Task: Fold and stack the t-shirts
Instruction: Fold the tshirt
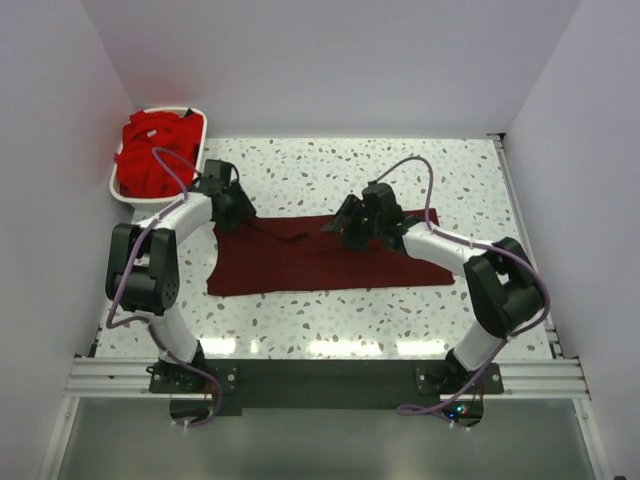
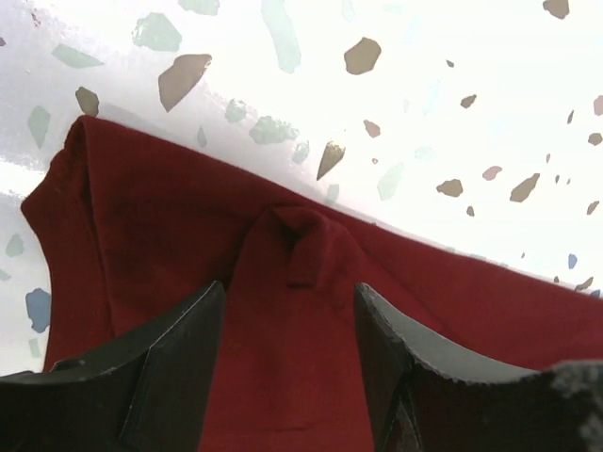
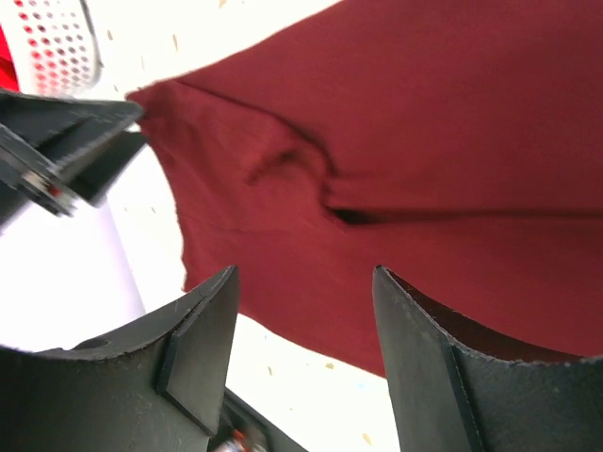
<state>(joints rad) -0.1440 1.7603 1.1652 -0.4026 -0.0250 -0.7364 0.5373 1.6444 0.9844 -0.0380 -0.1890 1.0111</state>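
The maroon shirt (image 1: 300, 265) lies flat on the worktop (image 1: 330, 170) at the centre of the top view. Its long axis runs left to right across the frame. The red shirts (image 1: 155, 150) are heaped in the basket (image 1: 120, 190) at the upper left, well apart from the fold area.

The left gripper (image 1: 228, 200) is positioned over the upper-left corner of the maroon shirt. Its jaws are spread, and nothing is pinched. In the left wrist view a small raised ridge (image 2: 301, 240) of cloth is seen just beyond the fingertips, in line with the gap between them.

The right gripper (image 1: 347, 226) is positioned over the upper edge, slightly right of the middle. Its jaws are likewise spread over bare cloth, with nothing held.

Both grippers are thus set along the same long edge. The rest of the shirt extends from them toward the bottom of the frame. The left end is nearer to the left arm. The right end lies beyond the right gripper, under its forearm. A fold across the long axis is judged to require fresh grasps at that edge.
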